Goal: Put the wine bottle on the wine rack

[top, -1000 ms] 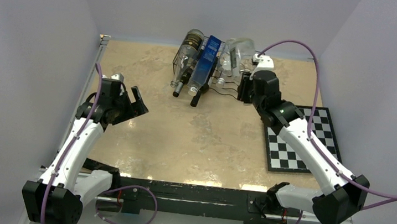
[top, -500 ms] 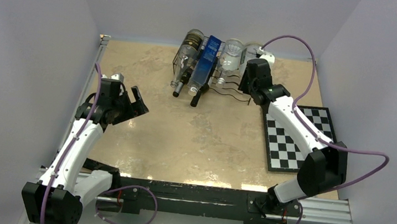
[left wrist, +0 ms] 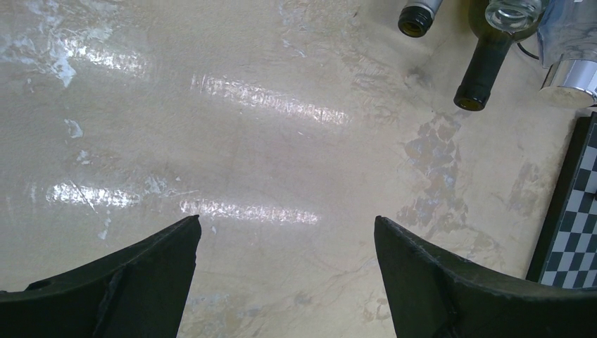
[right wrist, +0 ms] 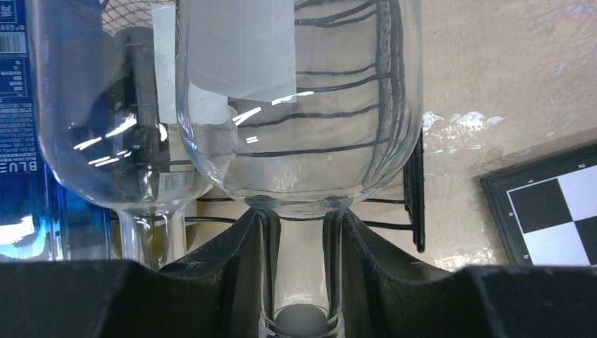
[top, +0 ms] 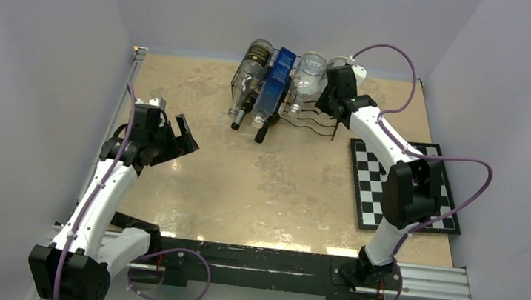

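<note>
My right gripper [right wrist: 300, 222] is shut on the neck of a clear, empty wine bottle [right wrist: 303, 91]. The bottle's body lies over the wavy wires at the right end of the black wine rack [right wrist: 394, 141]. From above, the right gripper [top: 329, 101] is at the rack's [top: 306, 123] right end, near the back wall, and only a bit of the held wine bottle [top: 339, 62] shows. My left gripper [top: 172, 119] hangs open over the bare table at the left, far from the rack, with nothing between its fingers [left wrist: 148, 274].
Five other bottles lie on the rack: two dark ones [top: 250, 74], a blue one [top: 279, 77] and two clear ones, one [top: 307, 76] of them right beside the held bottle. A chessboard [top: 377, 191] lies on the table at the right. Walls enclose the table on three sides.
The right arm has stretched toward the back wall, carrying the clear bottle farther over the rack's right end. The left arm has not moved.
</note>
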Robot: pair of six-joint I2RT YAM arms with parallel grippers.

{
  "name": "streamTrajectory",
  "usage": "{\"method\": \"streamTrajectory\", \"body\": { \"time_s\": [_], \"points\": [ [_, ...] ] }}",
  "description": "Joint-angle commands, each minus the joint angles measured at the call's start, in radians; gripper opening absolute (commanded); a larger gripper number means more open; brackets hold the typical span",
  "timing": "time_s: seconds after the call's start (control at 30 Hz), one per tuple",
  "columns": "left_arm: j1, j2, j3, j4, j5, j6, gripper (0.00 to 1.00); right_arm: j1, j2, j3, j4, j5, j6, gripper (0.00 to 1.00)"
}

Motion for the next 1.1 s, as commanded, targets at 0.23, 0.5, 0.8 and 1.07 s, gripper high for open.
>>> {"method": "streamTrajectory", "body": {
  "time_s": [0.23, 0.5, 0.8, 1.07],
  "points": [
    [-0.001, -0.021, 0.048, 0.009, -0.003, 0.018, 0.96, -0.021, 0.013, 0.097, 0.114, 0.062, 0.031, 0.1],
    [-0.001, -0.018, 0.047, 0.01, -0.001, 0.016, 0.96, -0.02, 0.007, 0.079, 0.074, 0.085, 0.036, 0.54],
    [-0.001, -0.021, 0.043, 0.012, 0.001, 0.018, 0.96, -0.017, -0.037, 0.074, 0.05, 0.109, 0.015, 0.69],
    [-0.001, -0.029, 0.062, 0.008, 0.0, 0.027, 0.97, -0.014, -0.179, 0.082, -0.017, 0.149, -0.034, 0.85]
  ]
}}
